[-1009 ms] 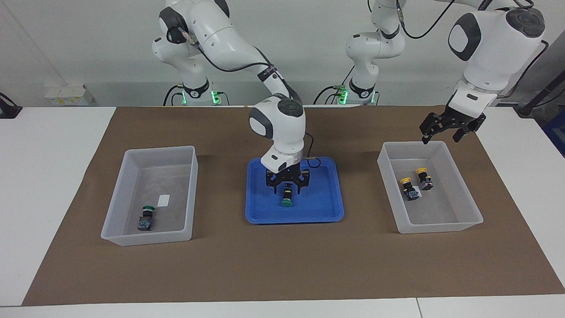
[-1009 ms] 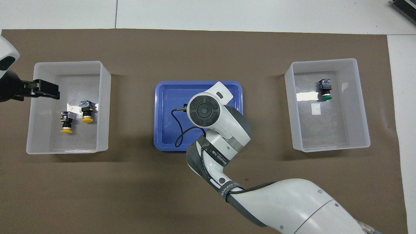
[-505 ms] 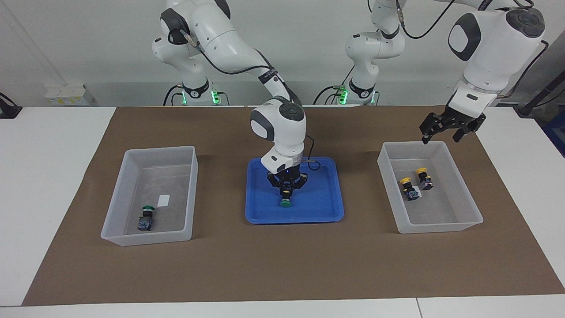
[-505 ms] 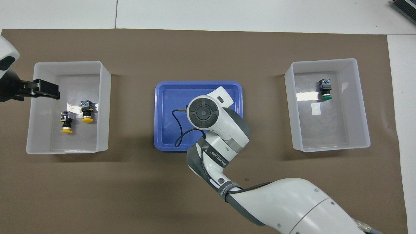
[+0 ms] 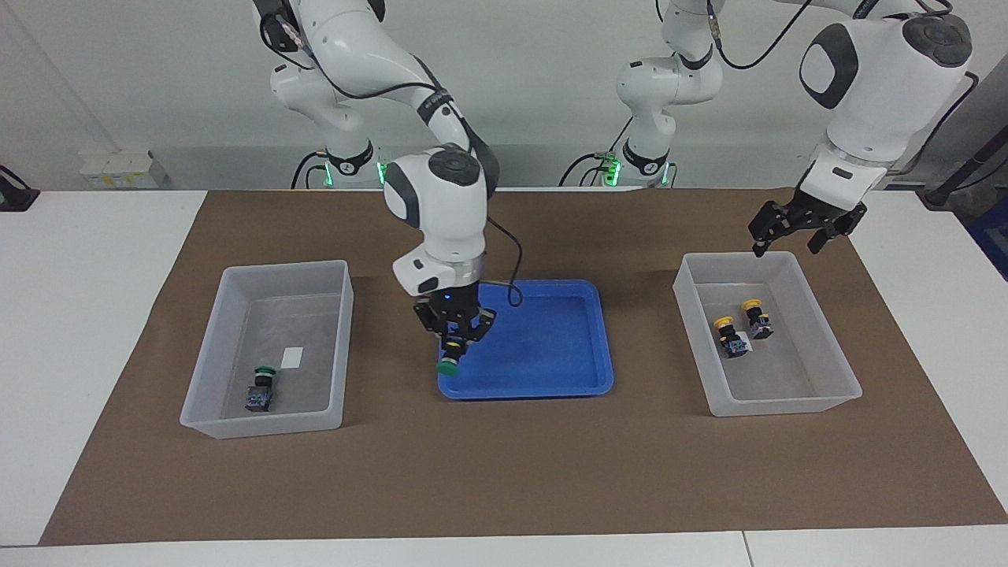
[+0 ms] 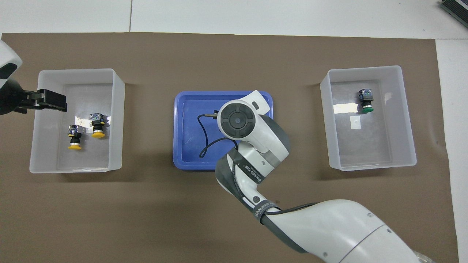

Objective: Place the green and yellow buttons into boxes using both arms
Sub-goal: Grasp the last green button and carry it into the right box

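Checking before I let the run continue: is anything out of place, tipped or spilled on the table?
Nothing stands out. Two yellow buttons lie in one box, a green button in the other box, and the right end effector holds the last green button over the blue tray.

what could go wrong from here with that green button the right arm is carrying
1. The right gripper holds the green button by its body, cap hanging down over the blue tray's edge; a weak pinch could let it slip out.
2. The box with the other green button has tall walls; carried low, the hanging cap might clip the rim.
3. The left gripper waits open over the yellow buttons' box, out of the way.
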{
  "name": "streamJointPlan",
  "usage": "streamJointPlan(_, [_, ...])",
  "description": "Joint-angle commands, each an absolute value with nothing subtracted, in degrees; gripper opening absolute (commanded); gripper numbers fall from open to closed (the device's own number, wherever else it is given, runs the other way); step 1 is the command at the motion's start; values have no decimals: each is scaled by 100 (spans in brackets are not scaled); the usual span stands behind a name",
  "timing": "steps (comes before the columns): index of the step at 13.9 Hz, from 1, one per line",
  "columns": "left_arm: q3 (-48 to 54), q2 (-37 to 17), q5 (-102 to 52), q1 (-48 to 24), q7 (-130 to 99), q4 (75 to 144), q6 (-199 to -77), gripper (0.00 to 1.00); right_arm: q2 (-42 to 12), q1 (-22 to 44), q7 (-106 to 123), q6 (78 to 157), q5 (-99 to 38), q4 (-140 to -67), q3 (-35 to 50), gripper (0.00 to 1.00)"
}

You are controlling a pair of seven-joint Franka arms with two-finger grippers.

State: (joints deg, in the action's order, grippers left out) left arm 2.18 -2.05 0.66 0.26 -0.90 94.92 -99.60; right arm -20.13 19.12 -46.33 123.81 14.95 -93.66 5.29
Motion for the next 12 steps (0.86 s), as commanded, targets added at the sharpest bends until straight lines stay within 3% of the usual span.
streamJointPlan(1, [202,-35,185,0,-132,9694,-10037,100,-1320,1391,-3748,12148,1529,-9992,606,0])
streamJointPlan(7, [202,-35,185,0,-132,9703,-10037,100,-923,292,-1524,12242,1197,-10774,606,0])
streamJointPlan(12, [202,-35,185,0,-132,9694,-10037,100,-958,-466,-44,13550,791,-11565,598,0])
